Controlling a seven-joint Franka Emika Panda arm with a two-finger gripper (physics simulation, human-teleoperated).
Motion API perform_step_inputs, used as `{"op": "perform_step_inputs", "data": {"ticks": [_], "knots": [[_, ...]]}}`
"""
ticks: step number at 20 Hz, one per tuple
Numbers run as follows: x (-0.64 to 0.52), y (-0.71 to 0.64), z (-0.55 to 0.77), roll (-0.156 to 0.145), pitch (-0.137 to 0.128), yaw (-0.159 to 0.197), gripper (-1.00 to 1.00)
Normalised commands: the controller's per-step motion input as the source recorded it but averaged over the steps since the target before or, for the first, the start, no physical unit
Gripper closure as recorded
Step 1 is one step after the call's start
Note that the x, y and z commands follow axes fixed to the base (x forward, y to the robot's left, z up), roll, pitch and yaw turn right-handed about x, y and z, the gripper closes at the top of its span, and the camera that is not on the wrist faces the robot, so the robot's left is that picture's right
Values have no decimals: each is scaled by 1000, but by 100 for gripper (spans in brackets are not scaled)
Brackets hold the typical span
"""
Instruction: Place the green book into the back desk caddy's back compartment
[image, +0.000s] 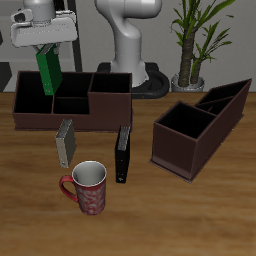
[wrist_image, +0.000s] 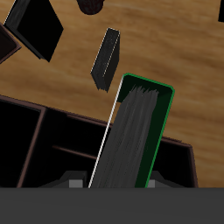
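My gripper (image: 45, 48) is shut on the green book (image: 48, 72) and holds it upright by its top edge, above the back desk caddy (image: 110, 112), the long low dark brown box at the table's back. The book's lower end hangs about at rim height, near the divider between a large end cell and the middle pair. The back compartment (image: 72, 85) lies just beside the book. In the wrist view the green book (wrist_image: 140, 131) shows with its white page edge, over the caddy's dark cells (wrist_image: 35, 144). I cannot tell which cell lies straight under it.
A grey book (image: 66, 143) and a black book (image: 123, 152) stand in front of the caddy. A red mug (image: 88, 187) is near the table's front edge. The slant-topped brown caddy (image: 200, 125) stands at the other side. A potted plant (image: 195, 40) is behind.
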Motion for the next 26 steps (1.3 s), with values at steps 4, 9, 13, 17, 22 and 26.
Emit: {"op": "perform_step_inputs", "data": {"ticks": [4, 9, 13, 17, 22, 26], "knots": [[-158, -127, 49, -7, -5, 79, 100], [-130, -180, -64, 28, 32, 140, 100], [-49, -144, -10, 47, 50, 167, 100], [48, -205, -11, 34, 31, 127, 100], [164, -169, -33, 12, 14, 161, 100], [147, -145, 45, -5, -14, 103, 100]]}}
